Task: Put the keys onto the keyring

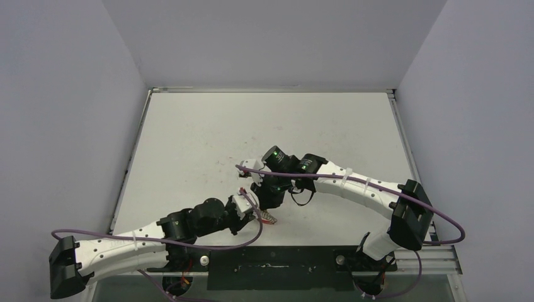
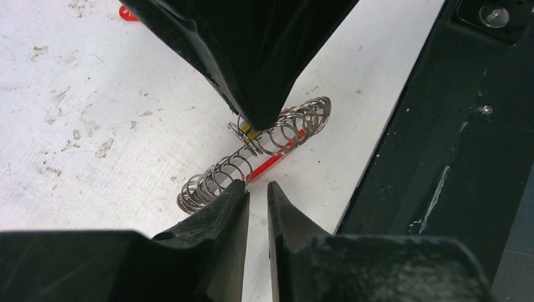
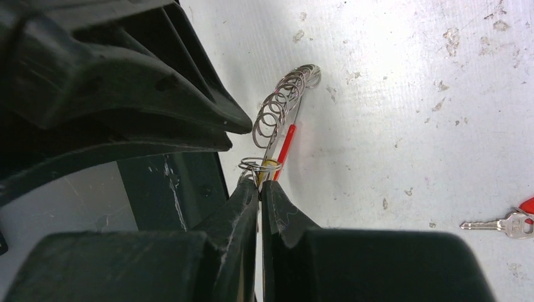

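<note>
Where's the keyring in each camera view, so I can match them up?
Top external: the keyring sits low centre.
Left wrist: mid-frame, running diagonally.
Right wrist: upper centre.
Shared landmark: the black base plate near it.

Pale grey walls [image 1: 271, 38] — scuffed white table [image 1: 208, 132]

I have the coiled silver wire keyring [image 2: 214, 179] held up above the white table [image 1: 208, 132] near its front edge, just behind the black base plate [image 2: 441, 157]. The right gripper [image 3: 259, 184] meets its middle from behind, at the yellow-headed metal key [image 3: 269, 165]; the left gripper [image 2: 257, 189] sits just left. The red-headed metal key [image 3: 497, 224] lies well apart.
</note>
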### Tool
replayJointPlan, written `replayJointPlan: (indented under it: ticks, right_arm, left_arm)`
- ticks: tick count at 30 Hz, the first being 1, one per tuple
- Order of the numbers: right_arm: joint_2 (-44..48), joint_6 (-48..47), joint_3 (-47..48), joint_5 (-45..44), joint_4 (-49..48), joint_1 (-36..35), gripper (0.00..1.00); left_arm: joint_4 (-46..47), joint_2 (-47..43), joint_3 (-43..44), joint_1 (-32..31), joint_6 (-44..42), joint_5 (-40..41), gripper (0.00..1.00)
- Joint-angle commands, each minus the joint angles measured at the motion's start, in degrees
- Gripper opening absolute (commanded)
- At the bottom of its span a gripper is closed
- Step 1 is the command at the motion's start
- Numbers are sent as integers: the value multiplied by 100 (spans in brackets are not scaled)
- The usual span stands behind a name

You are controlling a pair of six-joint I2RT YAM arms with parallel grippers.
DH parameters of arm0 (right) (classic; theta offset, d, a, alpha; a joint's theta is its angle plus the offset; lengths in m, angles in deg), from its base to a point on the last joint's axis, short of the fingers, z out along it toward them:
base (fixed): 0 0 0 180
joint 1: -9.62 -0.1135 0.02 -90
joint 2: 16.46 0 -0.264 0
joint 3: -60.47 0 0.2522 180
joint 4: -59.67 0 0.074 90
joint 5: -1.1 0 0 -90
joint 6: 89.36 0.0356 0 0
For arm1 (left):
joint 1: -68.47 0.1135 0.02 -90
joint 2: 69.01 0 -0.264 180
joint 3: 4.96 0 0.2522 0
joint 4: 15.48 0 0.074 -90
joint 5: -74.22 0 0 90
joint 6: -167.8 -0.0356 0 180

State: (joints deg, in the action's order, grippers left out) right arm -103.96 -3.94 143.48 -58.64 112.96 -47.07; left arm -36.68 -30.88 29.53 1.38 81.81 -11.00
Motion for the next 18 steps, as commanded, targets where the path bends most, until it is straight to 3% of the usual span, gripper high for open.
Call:
replayJointPlan:
  ticks: [1,18]
  right_arm:
    - [322,89,51,139,-236,7,0]
    - [311,63,48,147,-226,1,0]
  left_arm:
    - [505,317,364,-67,21,167,17]
    - [1150,749,480,-120,-6,546,24]
